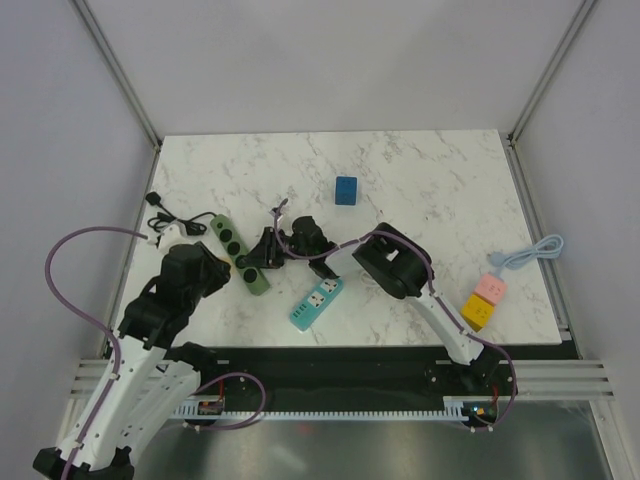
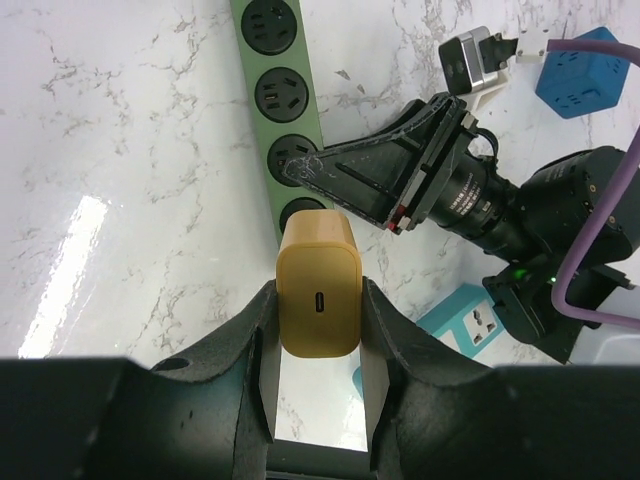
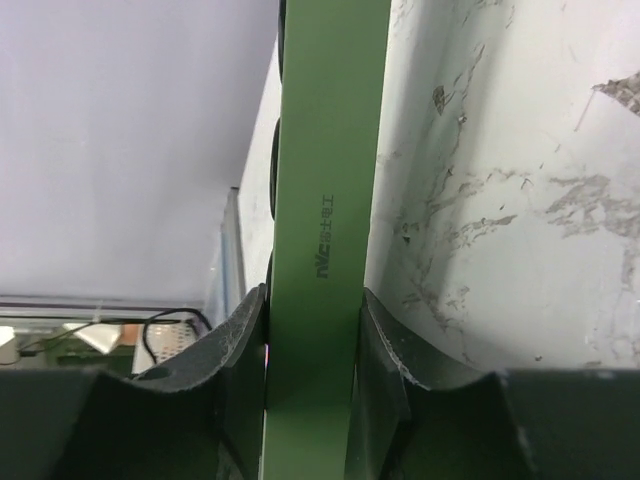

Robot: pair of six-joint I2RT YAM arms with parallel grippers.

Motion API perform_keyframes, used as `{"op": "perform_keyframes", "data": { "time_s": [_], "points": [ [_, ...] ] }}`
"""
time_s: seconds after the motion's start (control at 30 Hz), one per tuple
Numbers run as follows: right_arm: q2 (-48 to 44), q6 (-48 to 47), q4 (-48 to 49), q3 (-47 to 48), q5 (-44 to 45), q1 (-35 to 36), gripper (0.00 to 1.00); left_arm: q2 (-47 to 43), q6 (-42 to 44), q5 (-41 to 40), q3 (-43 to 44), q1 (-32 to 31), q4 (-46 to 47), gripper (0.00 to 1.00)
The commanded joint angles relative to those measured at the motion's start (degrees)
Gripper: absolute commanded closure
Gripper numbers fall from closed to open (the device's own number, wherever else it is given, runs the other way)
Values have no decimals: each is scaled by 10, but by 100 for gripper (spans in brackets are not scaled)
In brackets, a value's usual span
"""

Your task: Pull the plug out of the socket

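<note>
The green socket strip lies slanted on the marble. My right gripper is shut across its thickness; in the right wrist view the fingers press both sides of the strip. In the left wrist view my left gripper is shut on the yellow plug, its USB port facing the camera. The plug covers the strip's near end, just below the lowest visible outlet. Its pins are hidden, so I cannot tell if they sit in the socket. The right gripper clamps the strip just beyond.
A teal socket strip lies near the front edge. A blue cube socket sits farther back. Pink and yellow cubes with a pale blue cable are at the right. A black plug with black cord is at the left.
</note>
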Motion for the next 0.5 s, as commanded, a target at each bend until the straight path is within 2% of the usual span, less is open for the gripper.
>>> {"op": "perform_keyframes", "data": {
  "time_s": [0.0, 0.23, 0.27, 0.3, 0.33, 0.47],
  "points": [
    [-1, -123, -129, -8, 52, 20, 100, 19, 0, -35, 43, -1, 8, 98],
    [-38, -229, -249, 25, 90, 55, 99, 28, 25, -43, 76, -1, 8, 98],
    [-38, -237, -262, 30, 97, 57, 95, 28, 27, -43, 76, -1, 8, 98],
    [-38, -243, -272, 35, 98, 58, 83, 30, 30, -43, 74, -1, 8, 98],
    [-38, -249, -283, 41, 98, 58, 78, 32, 37, -41, 73, -1, 8, 98],
    [-55, -295, -325, 46, 131, 59, 63, 44, 43, -30, 70, -1, 10, 98]
  ]
}}
